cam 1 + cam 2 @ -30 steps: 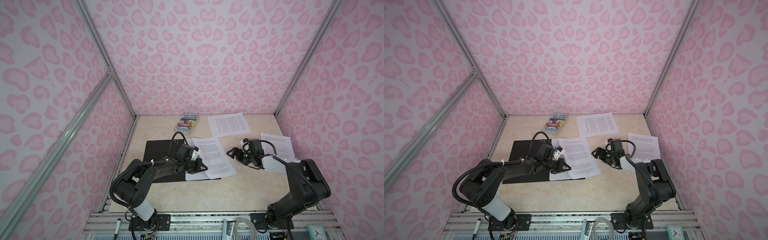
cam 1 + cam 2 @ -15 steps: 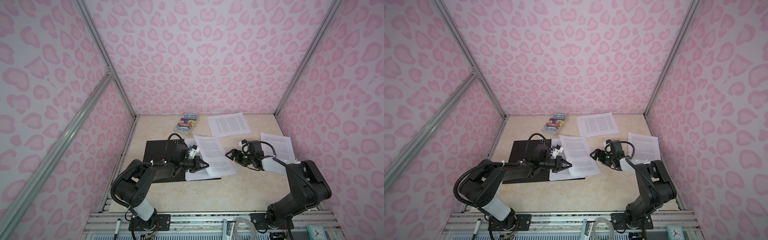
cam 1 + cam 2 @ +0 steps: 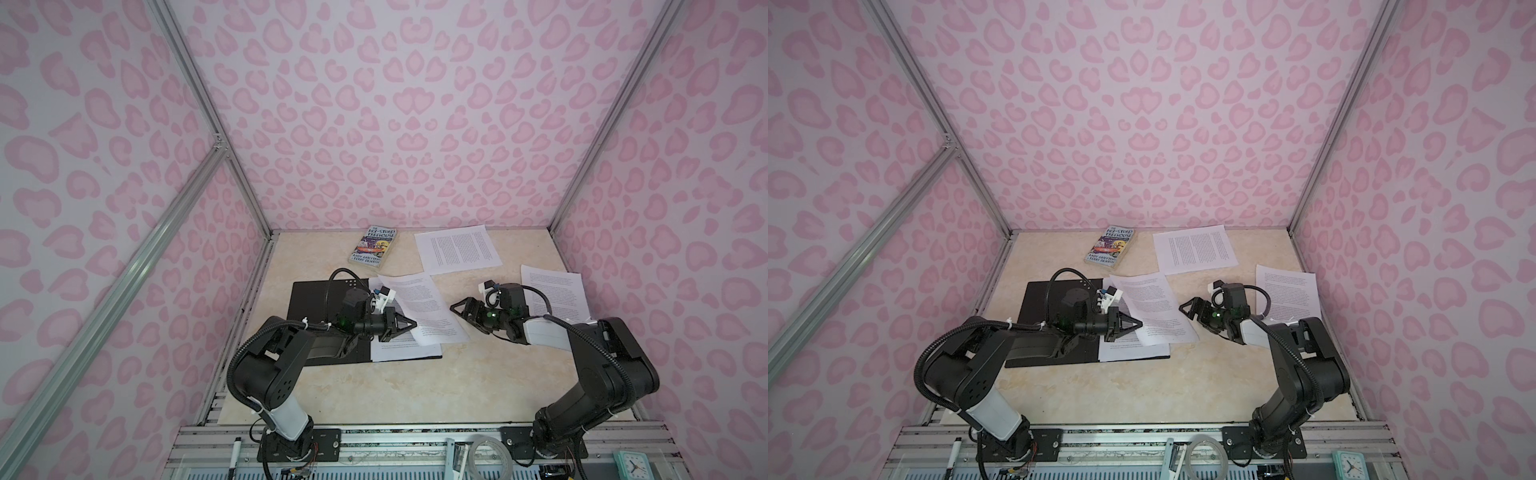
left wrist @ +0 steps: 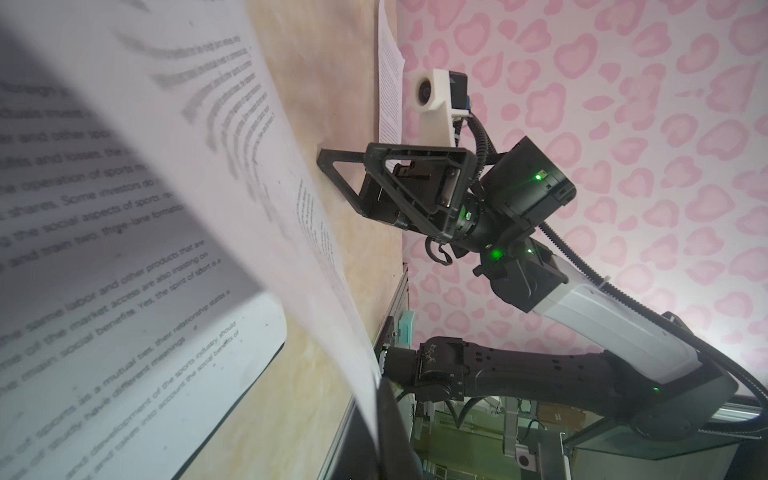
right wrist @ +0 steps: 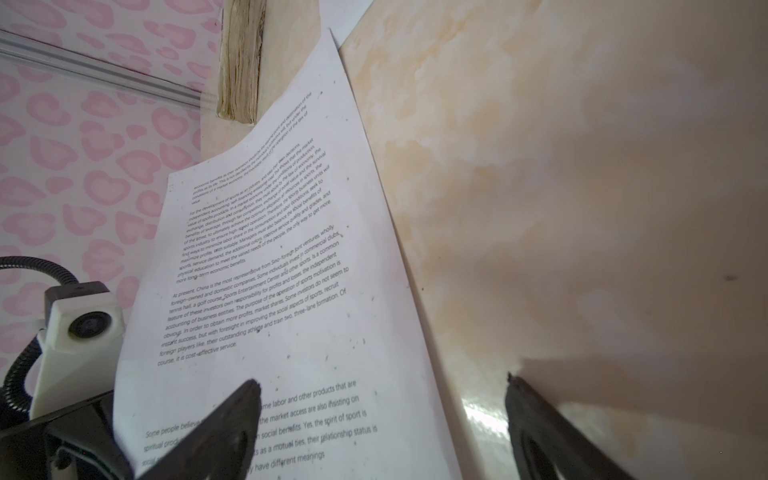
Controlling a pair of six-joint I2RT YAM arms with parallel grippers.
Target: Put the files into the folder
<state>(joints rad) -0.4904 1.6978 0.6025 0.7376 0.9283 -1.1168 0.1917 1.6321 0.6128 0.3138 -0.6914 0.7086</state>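
Book (image 3: 372, 252) cover reads "TREEHOUSE"; sheet (image 5: 266, 291) text mentions sports investors.

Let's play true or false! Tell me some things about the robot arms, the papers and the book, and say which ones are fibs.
1. The book lies at the far end of the table. True.
2. The right gripper is holding a paper. False: it is open and holds nothing.
3. The folder lies open with its black inside facing up. True.
4. Every paper is in the folder. False: the back sheet and the right-side sheet lie on the bare table.
5. The left gripper is shut on the edge of the lifted sheet. True.
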